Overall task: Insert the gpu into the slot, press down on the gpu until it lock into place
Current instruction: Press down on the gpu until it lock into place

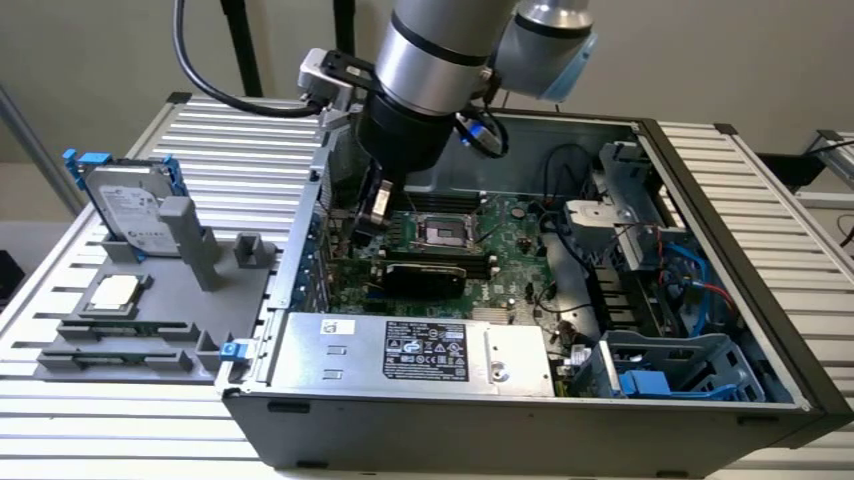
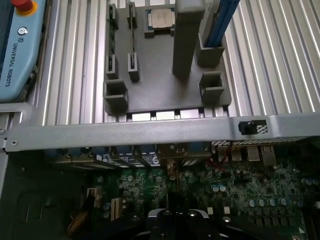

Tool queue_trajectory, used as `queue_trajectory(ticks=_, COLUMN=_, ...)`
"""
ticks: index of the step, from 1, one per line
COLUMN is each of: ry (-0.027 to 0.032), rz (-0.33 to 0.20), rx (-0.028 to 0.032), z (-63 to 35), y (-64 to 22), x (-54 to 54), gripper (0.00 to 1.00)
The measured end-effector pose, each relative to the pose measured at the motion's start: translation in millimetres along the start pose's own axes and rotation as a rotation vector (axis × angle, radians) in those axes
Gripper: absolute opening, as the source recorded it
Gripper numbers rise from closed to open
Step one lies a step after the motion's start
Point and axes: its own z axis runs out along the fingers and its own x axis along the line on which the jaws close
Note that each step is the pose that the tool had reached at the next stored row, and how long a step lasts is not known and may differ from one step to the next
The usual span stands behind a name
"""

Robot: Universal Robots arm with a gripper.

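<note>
Inside open computer case point(image 1: 747, 330), above green motherboard point(image 1: 514, 255): arm point(image 1: 434, 50) reaching down from far side; gripper point(image 1: 378, 205) low over board at exterior view's left part of case, just beside case's left wall; fingers drawn together, nothing seen held between them.

Gpu point(image 1: 424, 272): flat black card lying along board, below and just to near side of gripper, between CPU socket point(image 1: 447, 232) and grey labelled power-supply box point(image 1: 414, 352); appears seated along board; cannot tell whether fully locked. Slot hidden under card; not made out. Gripper close above card's far-left end; contact not confirmable from exterior view.

Wrist view: gripper point(image 2: 175, 220) dark at edge of picture, over green board with small capacitors; grey metal case rail point(image 2: 140, 134) crossing picture; beyond it grey fixture tray point(image 2: 165, 95) on slatted table point(image 2: 280, 60), with a CPU chip point(image 2: 161, 19) resting in a recess; teach pendant point(image 2: 17, 50) at side, red button at its corner.

Exterior view, left of case: same grey fixture tray point(image 1: 134, 345) on slatted table point(image 1: 787, 190); silver hard drive point(image 1: 127, 205) with blue clips standing upright at far end; CPU chip point(image 1: 114, 293) flat in recess; memory sticks point(image 1: 114, 328) lying in near holders.

Near right corner of case: grey drive cage point(image 1: 667, 368) with blue latch; blue and red cables beside it.
</note>
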Motion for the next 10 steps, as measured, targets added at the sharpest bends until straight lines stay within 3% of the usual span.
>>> queue_trajectory(ticks=8, ry=-0.0062, rz=-0.011, rx=0.1102, z=-1.8, y=-6.2, x=0.1, gripper=0.11)
queue_trajectory(ticks=9, ry=-0.0069, rz=-0.013, rx=0.1211, z=-1.9, y=-6.9, x=0.2, gripper=0.11)
queue_trajectory(ticks=10, ry=-0.0077, rz=-0.015, rx=0.1281, z=-2.3, y=-7.9, x=0.4, gripper=0.11)
